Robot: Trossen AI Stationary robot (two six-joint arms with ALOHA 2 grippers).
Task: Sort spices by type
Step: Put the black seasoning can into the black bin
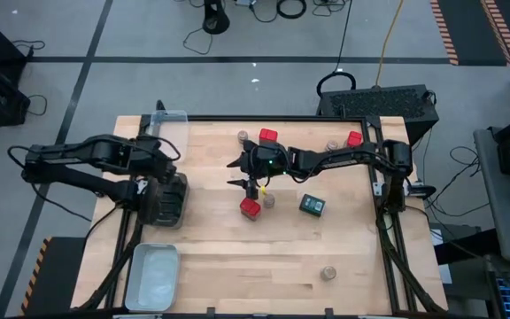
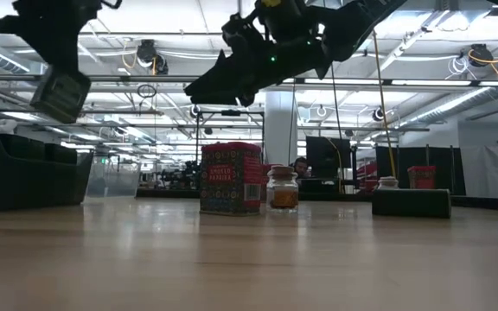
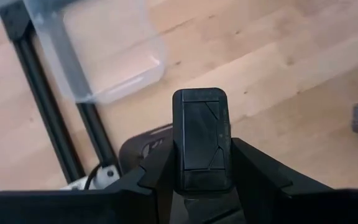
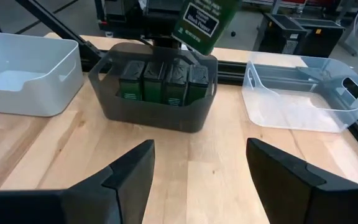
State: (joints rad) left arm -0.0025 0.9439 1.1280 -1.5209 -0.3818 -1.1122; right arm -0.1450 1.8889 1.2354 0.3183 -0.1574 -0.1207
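My left gripper (image 3: 201, 177) is shut on a dark black-green tin (image 3: 201, 137) with a black pepper label (image 4: 201, 22). It hangs over a dark bin (image 4: 157, 115) at the table's left, where several like tins (image 4: 160, 81) stand upright. My right gripper (image 4: 197, 174) hovers open and empty over the table's middle (image 1: 242, 173), facing that bin. Just near of it stand a red tin (image 1: 251, 208) and a tan-lidded jar (image 1: 269, 200), with another dark tin (image 1: 312, 205) to their right. My left gripper pinches the dark tin by two opposite sides (image 3: 178, 155) between its two fingers (image 3: 253, 171). The fingers come steeply from above. The tin is lifted clear above the bin and hangs tilted in the right wrist view.
A clear tray (image 1: 168, 124) sits at the far left corner and a white tray (image 1: 153, 275) at the near left. Two red tins (image 1: 267, 136) (image 1: 354, 138) and two jars (image 1: 243, 136) (image 1: 332, 145) stand along the far edge. One jar (image 1: 328, 273) stands near the front.
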